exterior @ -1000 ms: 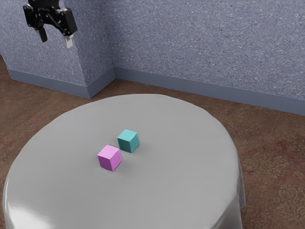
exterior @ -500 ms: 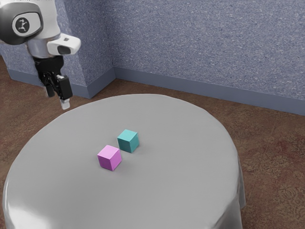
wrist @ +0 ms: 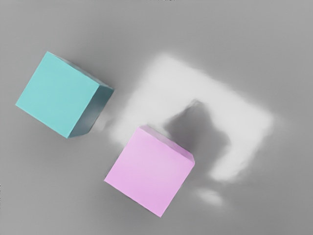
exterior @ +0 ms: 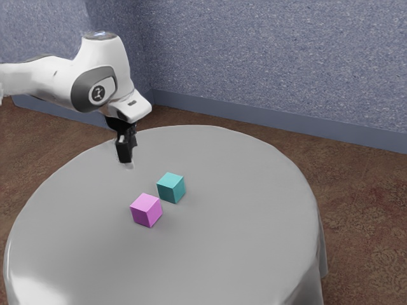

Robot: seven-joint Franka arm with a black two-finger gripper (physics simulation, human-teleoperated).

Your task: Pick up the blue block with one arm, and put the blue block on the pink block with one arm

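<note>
The blue block [exterior: 171, 187], teal in colour, sits near the middle of the round grey table [exterior: 254, 248]. The pink block [exterior: 146, 210] rests just in front of it, toward the exterior view's left, with a small gap between them. My gripper [exterior: 126, 159] hangs pointing down over the table's back left part, up and to the left of both blocks, open and holding nothing. The wrist view looks down on the blue block [wrist: 58, 95] and the pink block [wrist: 149, 170], both flat on the cloth, with my hand's shadow beside the pink one.
The table's cloth hangs over its rim [exterior: 315, 216]. A blue-grey wall with a baseboard [exterior: 273, 117] runs behind, and a wall corner [exterior: 121, 114] juts out at the back left. Brown floor surrounds the table.
My arm has swung down and toward the exterior view's right, from high at the upper left to just above the table behind the blocks. Neither block has moved.
</note>
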